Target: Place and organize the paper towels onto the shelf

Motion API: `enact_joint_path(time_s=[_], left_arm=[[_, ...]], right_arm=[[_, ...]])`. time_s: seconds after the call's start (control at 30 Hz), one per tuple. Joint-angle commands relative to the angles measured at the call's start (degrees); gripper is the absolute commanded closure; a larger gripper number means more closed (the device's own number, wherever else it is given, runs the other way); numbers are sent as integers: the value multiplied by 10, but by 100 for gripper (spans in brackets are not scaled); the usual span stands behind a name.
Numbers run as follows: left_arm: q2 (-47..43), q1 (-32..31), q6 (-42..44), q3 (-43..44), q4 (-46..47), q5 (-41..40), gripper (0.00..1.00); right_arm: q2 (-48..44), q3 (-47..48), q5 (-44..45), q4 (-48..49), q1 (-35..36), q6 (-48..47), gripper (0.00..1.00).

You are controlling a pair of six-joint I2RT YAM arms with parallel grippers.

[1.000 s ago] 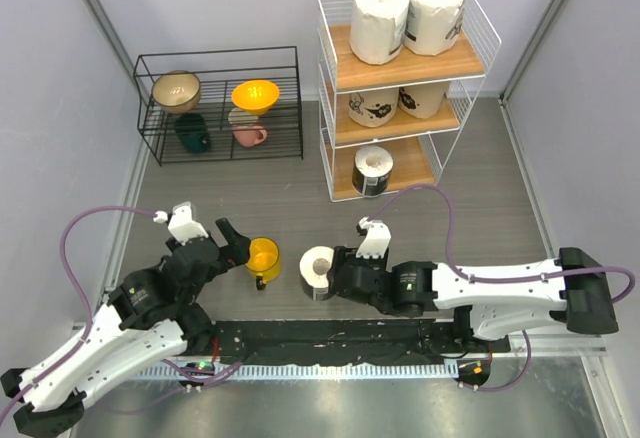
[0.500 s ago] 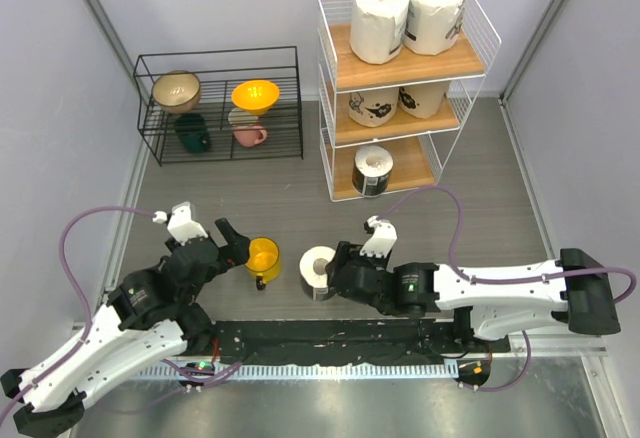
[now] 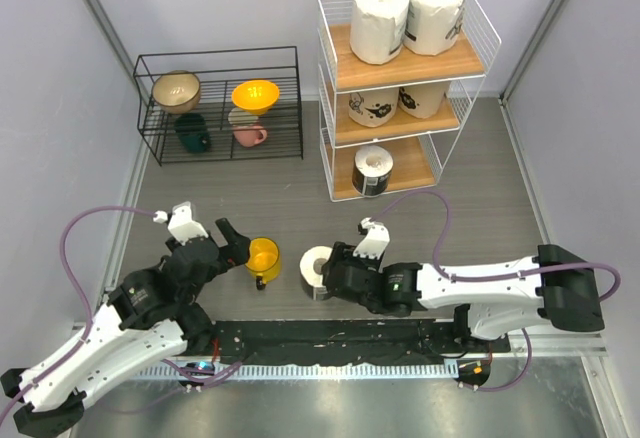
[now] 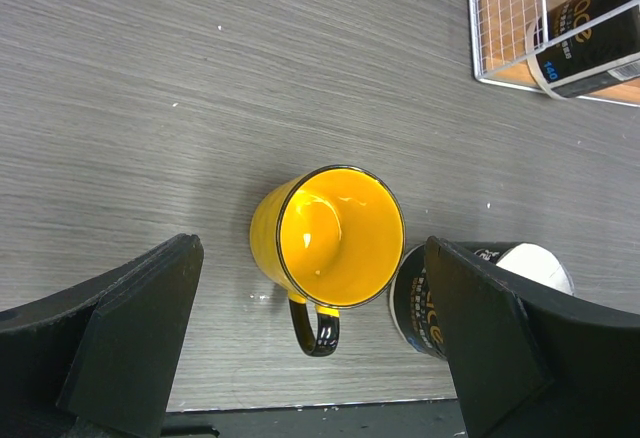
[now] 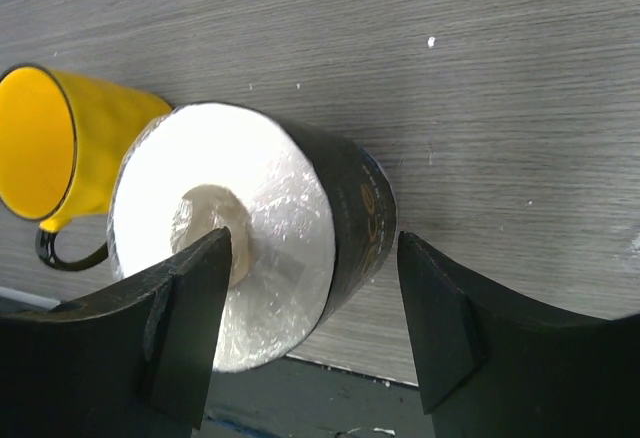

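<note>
One paper towel roll [image 3: 314,266] in a dark printed wrapper stands on the table near the front edge. It fills the right wrist view [image 5: 250,248], white end face and core toward the camera. My right gripper [image 3: 335,272] is open around it [image 5: 310,328], with one finger over the end face and the other past its wrapped side. The white wire shelf [image 3: 470,76] holds two white rolls [image 3: 380,18] on top, two beige rolls [image 3: 372,106] in the middle and one dark-wrapped roll [image 3: 373,170] on the bottom board. My left gripper [image 3: 236,246] is open and empty over the yellow cup [image 4: 335,238].
The yellow cup [image 3: 264,258] stands just left of the table roll, with a small gap between them. A low black wire rack [image 3: 220,108] with bowls stands at the back left. The black front rail [image 3: 330,338] runs close in front of the roll.
My right arm has shifted slightly left, bringing its open jaws closer around the table roll. The left arm and the cup have not moved.
</note>
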Motion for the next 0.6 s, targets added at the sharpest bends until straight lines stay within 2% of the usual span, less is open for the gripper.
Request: enact_joint_path(time_s=[0.0, 0.2, 0.37, 0.43, 0.57], left_arm=[[-8, -3, 6, 13, 3, -11, 0], [-8, -2, 4, 14, -3, -14, 0], [-16, -3, 3, 12, -7, -16, 0], [-16, -3, 2, 12, -9, -16, 0], [-15, -2, 2, 12, -9, -16, 0]], right_arm=[[15, -5, 9, 19, -16, 17, 30], [45, 7, -17, 32, -38, -1, 36], [51, 5, -22, 39, -42, 2, 54], [31, -2, -14, 38, -42, 19, 61], [-53, -44, 42, -3, -43, 59, 68]])
